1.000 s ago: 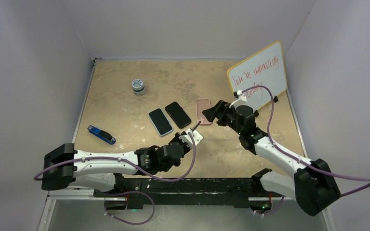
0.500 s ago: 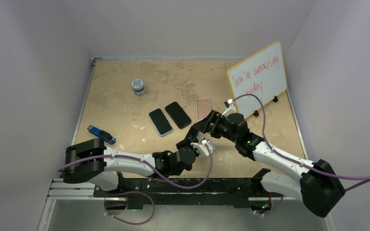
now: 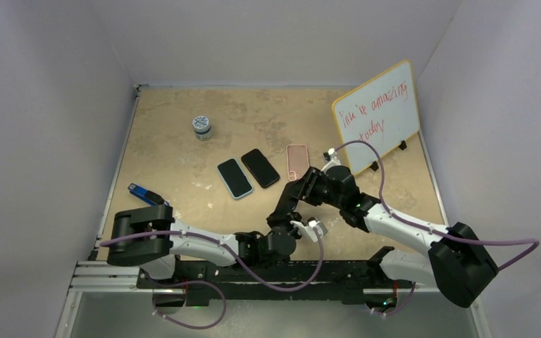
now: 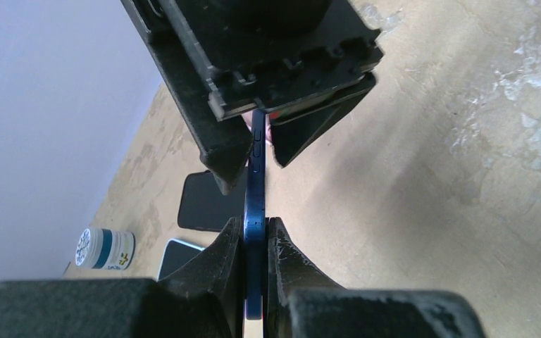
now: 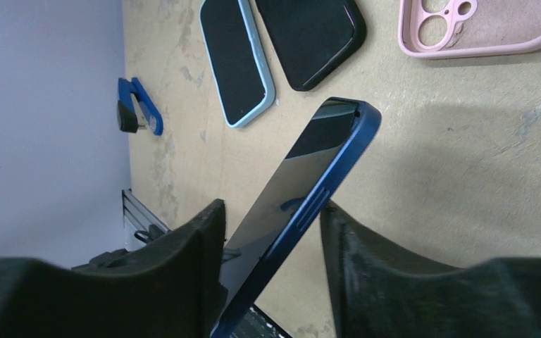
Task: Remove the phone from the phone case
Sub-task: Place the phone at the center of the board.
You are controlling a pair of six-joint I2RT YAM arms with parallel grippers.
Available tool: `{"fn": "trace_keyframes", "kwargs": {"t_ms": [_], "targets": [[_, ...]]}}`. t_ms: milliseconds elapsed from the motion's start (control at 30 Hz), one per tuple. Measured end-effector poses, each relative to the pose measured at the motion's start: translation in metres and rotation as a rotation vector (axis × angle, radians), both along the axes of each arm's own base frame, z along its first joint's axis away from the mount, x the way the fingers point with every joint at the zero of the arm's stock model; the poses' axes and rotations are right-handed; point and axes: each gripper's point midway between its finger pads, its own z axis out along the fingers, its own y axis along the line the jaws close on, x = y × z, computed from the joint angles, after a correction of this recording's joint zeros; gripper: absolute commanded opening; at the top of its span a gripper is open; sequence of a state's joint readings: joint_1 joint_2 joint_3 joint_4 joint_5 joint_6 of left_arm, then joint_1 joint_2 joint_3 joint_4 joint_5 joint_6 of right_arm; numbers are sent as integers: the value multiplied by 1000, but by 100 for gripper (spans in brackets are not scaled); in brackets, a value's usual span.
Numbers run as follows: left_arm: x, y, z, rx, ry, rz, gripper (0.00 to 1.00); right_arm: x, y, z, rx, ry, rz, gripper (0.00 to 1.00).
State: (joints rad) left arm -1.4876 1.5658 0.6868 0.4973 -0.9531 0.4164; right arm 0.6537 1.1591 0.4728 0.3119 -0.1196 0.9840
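A dark blue phone (image 3: 286,205) is held up above the table, edge-on in the left wrist view (image 4: 256,184). My left gripper (image 4: 255,222) is shut on its lower end, both pads pressed on its faces. My right gripper (image 5: 271,208) straddles the upper end, where the phone (image 5: 317,158) runs slantwise between the fingers. The right finger (image 5: 338,218) touches the blue edge, and a gap shows by the other finger. The empty pink phone case (image 3: 297,160) lies flat on the table behind the arms, and shows again at the top of the right wrist view (image 5: 479,32).
A phone in a light blue case (image 3: 234,177) and a black phone (image 3: 260,167) lie side by side left of the pink case. A blue stapler-like tool (image 3: 148,197) lies at the left, a small jar (image 3: 201,127) farther back. A whiteboard (image 3: 377,113) stands at the back right.
My left arm has drawn back toward the near edge and to the right, carrying the phone. My right gripper has come from the pink case to the phone's upper end, and its jaws have narrowed.
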Motion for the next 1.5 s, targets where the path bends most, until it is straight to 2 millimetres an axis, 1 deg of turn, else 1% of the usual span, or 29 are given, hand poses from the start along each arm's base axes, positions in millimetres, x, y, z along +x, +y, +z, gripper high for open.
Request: {"fn": "trace_keyframes", "kwargs": {"t_ms": [100,167,200,233,333,367,400,567,633,700,800,900,1000,1067,1167,1300,1400,1433,1500], "targets": [[-4,-2,-5,33,-17,2,0,0,1,-1,6,24,-6,17],[-6,-2,-6,50,-27,4,0,-1,2,0,17,51,-19,9],[-7,-1,-6,53,-30,5,1,-1,3,1,28,65,-28,5],[-7,-1,-6,53,-31,7,4,0,4,4,41,79,-40,1],[-9,-3,-4,38,-25,8,16,0,3,9,55,99,-62,0],[-9,-4,-3,32,-21,4,23,0,2,11,53,102,-70,0],[-10,-6,-2,15,-10,-6,28,-1,1,11,49,100,-69,0],[-19,-11,6,-47,53,-64,52,-3,-3,21,0,4,-6,0],[-22,-11,12,-75,74,-79,62,0,-9,21,-34,-31,4,0],[-23,-9,20,-108,87,-83,69,5,-22,13,-96,-49,-1,0],[-22,-7,35,-178,108,-84,72,9,-48,-7,-193,-35,-25,0],[-16,-4,41,-231,156,-86,74,9,-69,-21,-260,-14,-40,0],[1,6,43,-297,224,-59,76,8,-88,-30,-326,-3,-47,0],[21,19,48,-372,268,-9,77,10,-98,-35,-366,-6,-53,0],[41,40,55,-475,312,62,78,9,-109,-42,-417,1,-50,0],[53,56,55,-583,368,126,79,13,-123,-54,-477,18,-46,0],[60,65,47,-633,415,178,79,12,-130,-68,-513,51,-29,0],[62,69,42,-644,432,197,79,14,-129,-67,-506,47,-21,1],[65,75,34,-664,459,228,80,18,-126,-68,-498,41,-8,7]]}}
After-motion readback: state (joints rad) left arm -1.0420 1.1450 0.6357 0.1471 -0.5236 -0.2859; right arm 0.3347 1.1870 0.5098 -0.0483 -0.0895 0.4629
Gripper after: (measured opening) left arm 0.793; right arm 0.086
